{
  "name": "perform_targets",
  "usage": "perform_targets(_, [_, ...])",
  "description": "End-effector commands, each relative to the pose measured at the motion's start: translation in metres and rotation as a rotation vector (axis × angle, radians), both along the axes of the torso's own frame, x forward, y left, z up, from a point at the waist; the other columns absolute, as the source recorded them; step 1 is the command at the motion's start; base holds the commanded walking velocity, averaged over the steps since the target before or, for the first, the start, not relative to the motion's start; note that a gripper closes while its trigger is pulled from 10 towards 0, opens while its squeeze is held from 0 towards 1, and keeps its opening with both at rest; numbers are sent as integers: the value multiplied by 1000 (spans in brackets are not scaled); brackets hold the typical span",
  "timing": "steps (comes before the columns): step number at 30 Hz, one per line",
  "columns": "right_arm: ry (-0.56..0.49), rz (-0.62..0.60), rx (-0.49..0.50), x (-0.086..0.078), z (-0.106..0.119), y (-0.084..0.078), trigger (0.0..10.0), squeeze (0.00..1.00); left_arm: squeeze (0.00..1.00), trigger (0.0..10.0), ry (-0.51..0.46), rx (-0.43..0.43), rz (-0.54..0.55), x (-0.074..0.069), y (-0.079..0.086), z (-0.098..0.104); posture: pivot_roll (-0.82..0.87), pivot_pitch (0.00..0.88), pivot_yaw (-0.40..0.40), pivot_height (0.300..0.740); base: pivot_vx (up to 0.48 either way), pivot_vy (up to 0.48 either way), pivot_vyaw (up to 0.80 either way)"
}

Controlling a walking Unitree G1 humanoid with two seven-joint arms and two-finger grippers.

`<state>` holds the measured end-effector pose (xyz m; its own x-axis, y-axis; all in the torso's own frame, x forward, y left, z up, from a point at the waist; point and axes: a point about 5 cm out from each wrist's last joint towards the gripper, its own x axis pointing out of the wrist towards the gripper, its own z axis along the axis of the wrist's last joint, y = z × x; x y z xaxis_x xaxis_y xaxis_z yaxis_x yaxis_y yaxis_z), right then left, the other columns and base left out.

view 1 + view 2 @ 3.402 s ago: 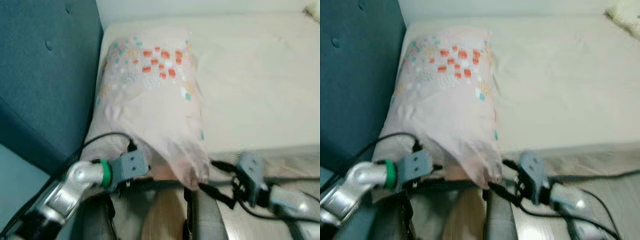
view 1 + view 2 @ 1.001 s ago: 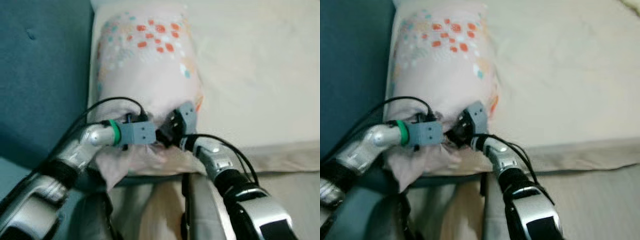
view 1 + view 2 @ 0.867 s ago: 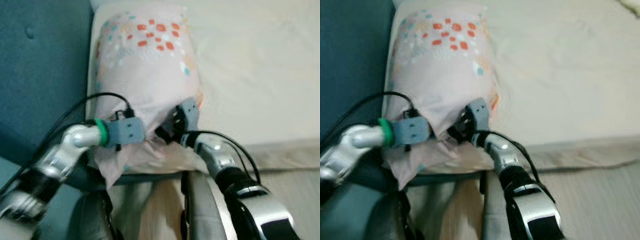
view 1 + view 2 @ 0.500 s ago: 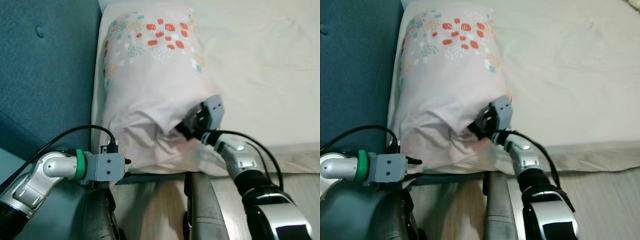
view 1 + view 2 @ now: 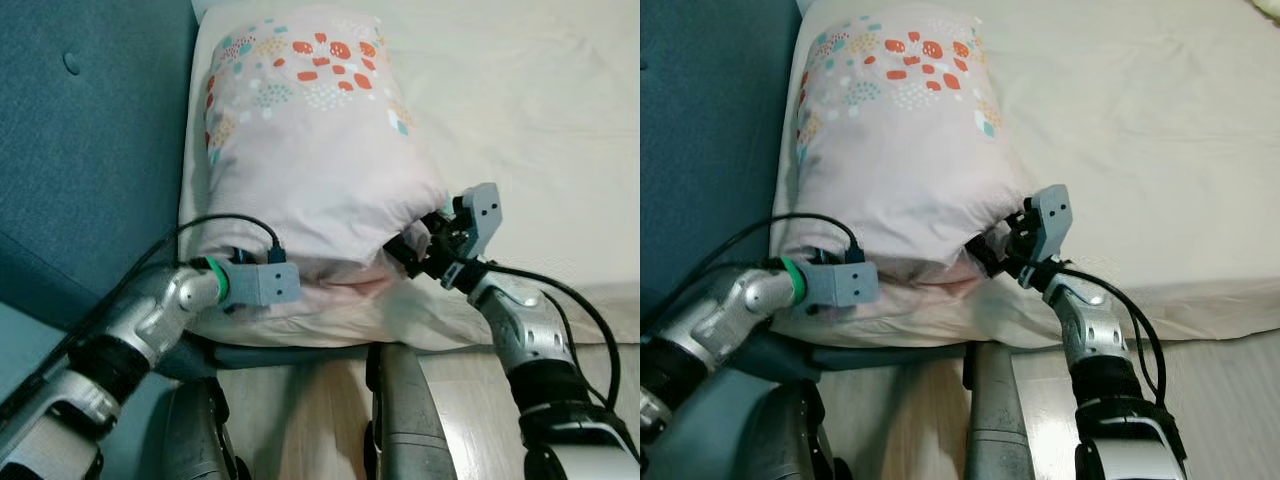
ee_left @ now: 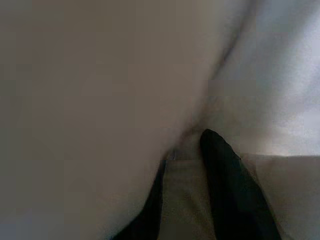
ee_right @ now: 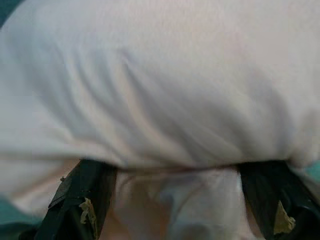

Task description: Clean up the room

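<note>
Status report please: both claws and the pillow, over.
Left claw under pillow's near edge. Right claw open at its near right corner. Pillow lies on bed. Nothing blocking.

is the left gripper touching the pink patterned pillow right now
Touching. In the left wrist view the left gripper has its black fingers pressed into the pink patterned fabric pillow.

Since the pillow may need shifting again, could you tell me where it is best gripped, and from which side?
Grip the pink pillow by its near, loose open hem, coming from the robot's side. That end lies flatter and creased beside the bed's edge, whereas the middle is plump. The left gripper and right gripper sit there.
</note>
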<state>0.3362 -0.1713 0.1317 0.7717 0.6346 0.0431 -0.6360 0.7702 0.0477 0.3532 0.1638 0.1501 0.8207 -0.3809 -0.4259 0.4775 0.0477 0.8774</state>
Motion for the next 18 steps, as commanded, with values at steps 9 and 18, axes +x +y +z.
perform_targets(9, [21,-18,-60,3,-13,23,10000,0,0,10000,-241,58,131,20,40,57,-47,88,58,510,0,0,0])
perform_targets(18, [74,-128,-161,1,-26,-2,10000,0,0,10000,213,101,-127,-46,27,-30,-41,92,49,510,0,0,0])
